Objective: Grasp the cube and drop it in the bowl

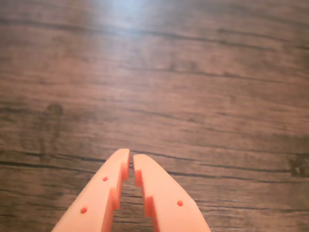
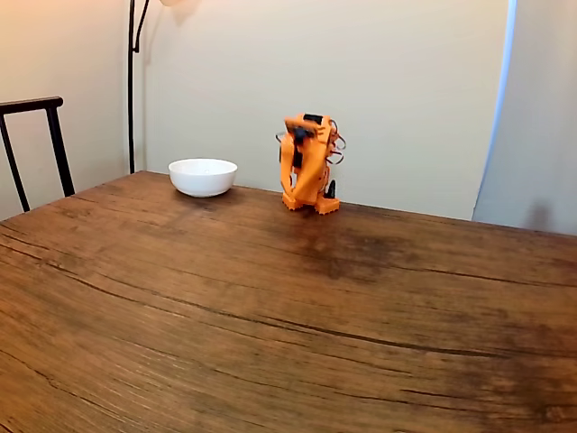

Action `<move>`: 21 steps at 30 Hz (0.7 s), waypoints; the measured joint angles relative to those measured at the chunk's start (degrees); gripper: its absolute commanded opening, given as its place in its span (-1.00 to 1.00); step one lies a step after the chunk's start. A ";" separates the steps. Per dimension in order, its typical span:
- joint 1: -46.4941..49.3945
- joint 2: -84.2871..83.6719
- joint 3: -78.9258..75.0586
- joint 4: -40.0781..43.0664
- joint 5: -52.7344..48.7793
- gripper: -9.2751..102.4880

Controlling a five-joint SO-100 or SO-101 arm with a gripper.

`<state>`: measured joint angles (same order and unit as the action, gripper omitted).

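Pincer: in the wrist view the orange two-finger gripper enters from the bottom edge, its tips nearly together with only a thin gap between them. It holds nothing.

Wrist view, surface: bare dark wooden table with long grain lines fills the space ahead of the tips; a pale glare sits at the top edge.

Fixed view, arm: the orange arm is folded up compactly at the far edge of the table, near a pale wall. The pincer is too small here to read.

Fixed view, bowl: a round white bowl stands on the table just to the left of the arm, apart from it.

Fixed view, surroundings: a dark chair back at the left edge, and a thin black lamp pole behind the bowl.

Cube: I cannot find the blue cube anywhere on the table.

Risk: with the cube unlocated, the arm may reach to the wrong spot. The tips, being nearly closed, would likely knock a small cube away unless they spread first.
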<state>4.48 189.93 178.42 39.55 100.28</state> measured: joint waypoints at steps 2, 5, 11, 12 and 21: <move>0.00 -0.09 0.09 0.00 0.44 -0.85; -0.09 -0.09 0.09 0.18 0.70 -0.85; 0.62 0.00 0.09 8.35 0.79 -0.85; 0.62 0.00 0.09 10.46 0.79 -0.85; 2.46 0.00 0.09 24.87 0.79 -0.84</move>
<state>6.94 189.93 178.51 64.42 101.07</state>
